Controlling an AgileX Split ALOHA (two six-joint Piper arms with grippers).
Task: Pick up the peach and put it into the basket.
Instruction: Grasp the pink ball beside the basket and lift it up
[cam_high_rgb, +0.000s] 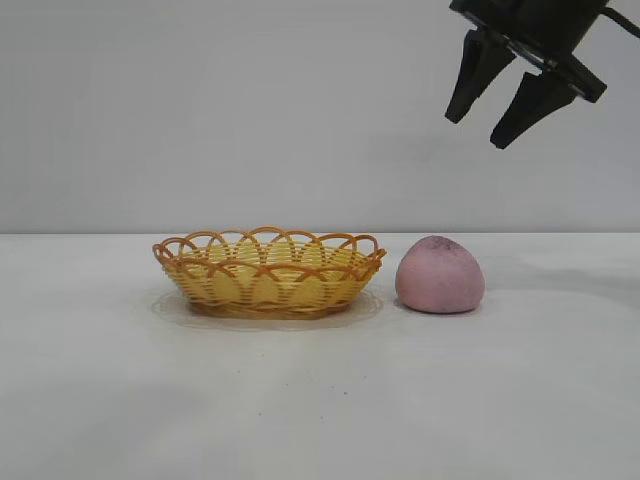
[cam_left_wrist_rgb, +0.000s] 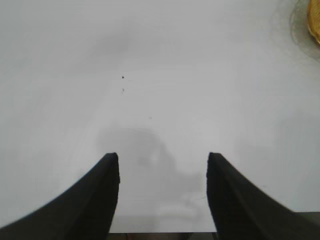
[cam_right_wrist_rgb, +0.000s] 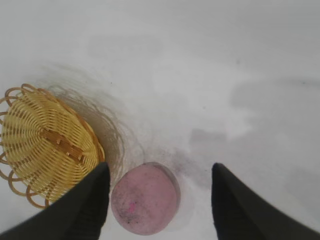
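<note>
While the peach (cam_high_rgb: 440, 275) sat on the table (cam_high_rgb: 320, 400) just beside the basket (cam_high_rgb: 268, 272), apart from its rim, my right gripper (cam_high_rgb: 481, 122) hung well above it, jaws spread wide and empty, placed for a straight descent. Only the near basket rim crowded that approach. My left gripper (cam_left_wrist_rgb: 162, 192), likewise open and empty, faced bare table.
</note>
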